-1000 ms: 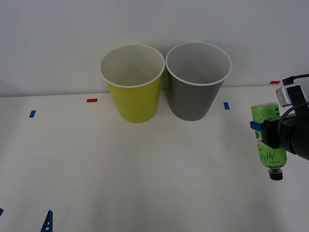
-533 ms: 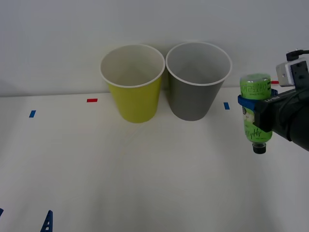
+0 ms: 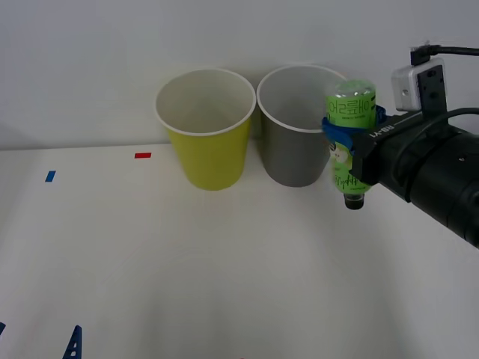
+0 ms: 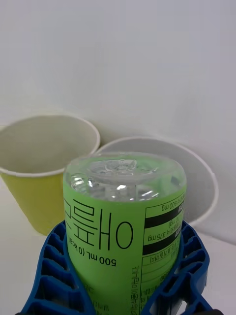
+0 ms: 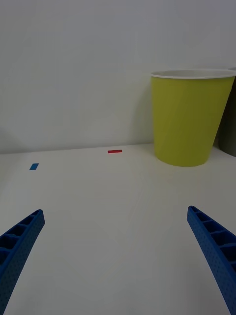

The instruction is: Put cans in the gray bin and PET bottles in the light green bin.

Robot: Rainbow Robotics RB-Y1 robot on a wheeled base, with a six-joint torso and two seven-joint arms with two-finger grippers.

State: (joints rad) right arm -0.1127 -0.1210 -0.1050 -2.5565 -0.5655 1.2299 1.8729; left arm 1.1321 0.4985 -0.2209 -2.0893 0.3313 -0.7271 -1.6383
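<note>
PET bottle (image 3: 350,142) with a bright green label hangs upside down, black cap lowest, clenched between the blue fingers of the right gripper (image 3: 352,134), above the table (image 3: 224,262) just right of the gray bin (image 3: 299,149). Light green bin (image 3: 209,142) stands touching the gray bin's left side. Left gripper (image 5: 118,256) waits low at the near left, fingers spread apart.

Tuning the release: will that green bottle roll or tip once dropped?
Likely light: the bottle looks clear and empty at its base. Round sides suggest rolling. Held cap-down by the right gripper, it would probably topple if set down.
</note>
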